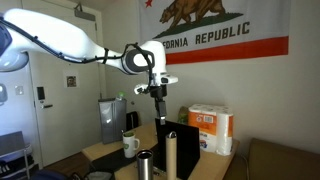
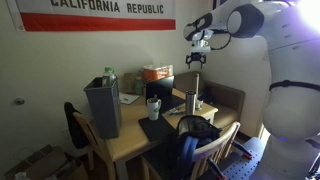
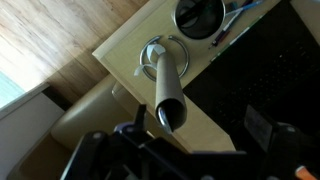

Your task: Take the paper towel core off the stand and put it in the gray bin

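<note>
The paper towel core is a tan cardboard tube standing upright on the table in both exterior views. In the wrist view the core points up toward the camera, and the stand's ring base shows around its foot. My gripper hangs well above the core, open and empty. Its dark fingers sit on either side of the tube's top in the wrist view. The gray bin stands at the table's far end.
A pack of white paper towel rolls, a white mug and a steel tumbler are on the table. A black laptop is near the core. Chairs stand at the table's edge.
</note>
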You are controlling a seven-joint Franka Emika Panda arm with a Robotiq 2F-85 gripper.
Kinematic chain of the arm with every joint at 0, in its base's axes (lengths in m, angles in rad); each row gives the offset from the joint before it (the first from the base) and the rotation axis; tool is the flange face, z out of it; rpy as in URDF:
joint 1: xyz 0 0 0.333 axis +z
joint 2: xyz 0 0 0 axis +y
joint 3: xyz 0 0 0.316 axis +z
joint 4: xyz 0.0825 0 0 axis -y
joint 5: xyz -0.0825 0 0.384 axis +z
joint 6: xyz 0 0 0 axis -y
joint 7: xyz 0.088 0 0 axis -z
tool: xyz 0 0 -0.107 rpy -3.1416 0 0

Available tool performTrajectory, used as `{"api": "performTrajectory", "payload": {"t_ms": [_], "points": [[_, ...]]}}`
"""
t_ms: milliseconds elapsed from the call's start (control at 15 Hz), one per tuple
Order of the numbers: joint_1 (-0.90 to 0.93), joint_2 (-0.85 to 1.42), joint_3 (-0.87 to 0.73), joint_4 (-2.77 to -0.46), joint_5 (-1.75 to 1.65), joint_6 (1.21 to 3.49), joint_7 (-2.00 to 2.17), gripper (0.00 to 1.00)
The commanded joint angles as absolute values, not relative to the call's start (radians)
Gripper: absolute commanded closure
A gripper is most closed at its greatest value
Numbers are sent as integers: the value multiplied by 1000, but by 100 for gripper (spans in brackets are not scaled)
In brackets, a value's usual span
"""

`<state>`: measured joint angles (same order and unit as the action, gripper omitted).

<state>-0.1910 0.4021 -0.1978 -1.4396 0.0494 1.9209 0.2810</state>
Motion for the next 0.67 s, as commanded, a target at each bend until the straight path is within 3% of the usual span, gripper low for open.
{"api": "performTrajectory", "payload": {"t_ms": [0,600], "points": [[-201,483,-202,-1346,45,1954,303,0],[-193,549,-185,-1325,45,2014,287,0]]}}
